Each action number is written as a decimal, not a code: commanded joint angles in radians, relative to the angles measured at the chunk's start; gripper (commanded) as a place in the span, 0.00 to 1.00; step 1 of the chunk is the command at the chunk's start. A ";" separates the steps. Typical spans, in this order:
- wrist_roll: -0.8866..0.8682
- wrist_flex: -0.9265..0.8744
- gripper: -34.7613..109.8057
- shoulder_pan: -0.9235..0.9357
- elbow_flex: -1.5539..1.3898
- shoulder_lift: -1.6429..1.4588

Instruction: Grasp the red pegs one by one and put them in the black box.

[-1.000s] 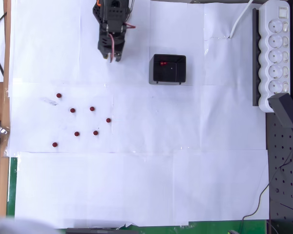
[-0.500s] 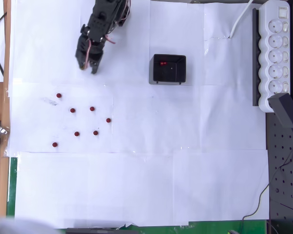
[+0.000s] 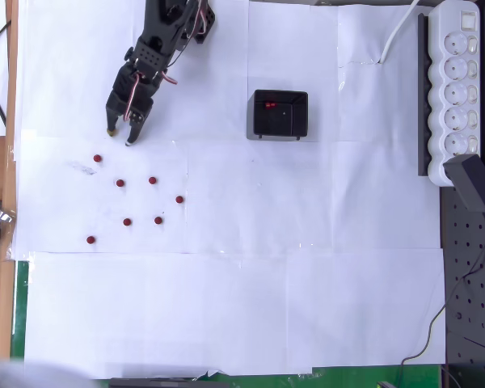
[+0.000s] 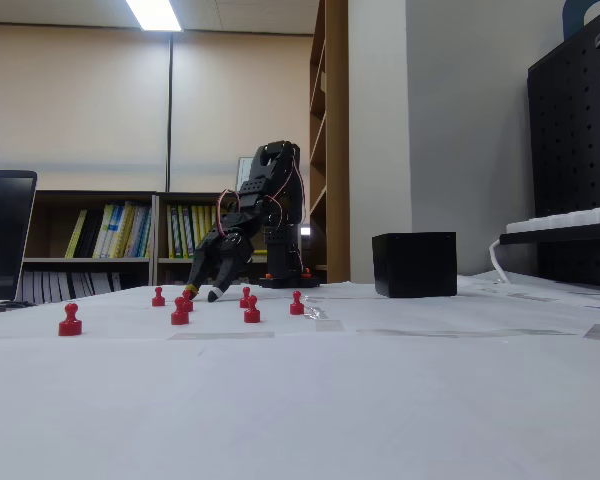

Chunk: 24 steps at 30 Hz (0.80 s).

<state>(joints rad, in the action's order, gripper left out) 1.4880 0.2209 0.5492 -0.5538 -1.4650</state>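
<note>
My claw [image 3: 119,135] hangs parted, empty — nearest of the red pegs [image 3: 98,158] lies just beyond at seven o'clock in the overhead view.

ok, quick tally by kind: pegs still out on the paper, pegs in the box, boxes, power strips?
Red pegs on the paper: 7
Red pegs in the black box: at least 1; the dark interior may hide others
Black box: 1
White power strip: 1
Total: 10 things counted
</note>
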 commanded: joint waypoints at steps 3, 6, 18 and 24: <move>0.008 0.091 0.34 0.023 -0.083 -0.117; 0.012 0.091 0.34 0.035 -0.124 -0.150; 0.011 0.081 0.34 0.074 -0.229 -0.225; 0.014 0.081 0.34 0.072 -0.272 -0.262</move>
<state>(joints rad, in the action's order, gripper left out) 1.4972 0.2930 0.5983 -0.7854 -1.7027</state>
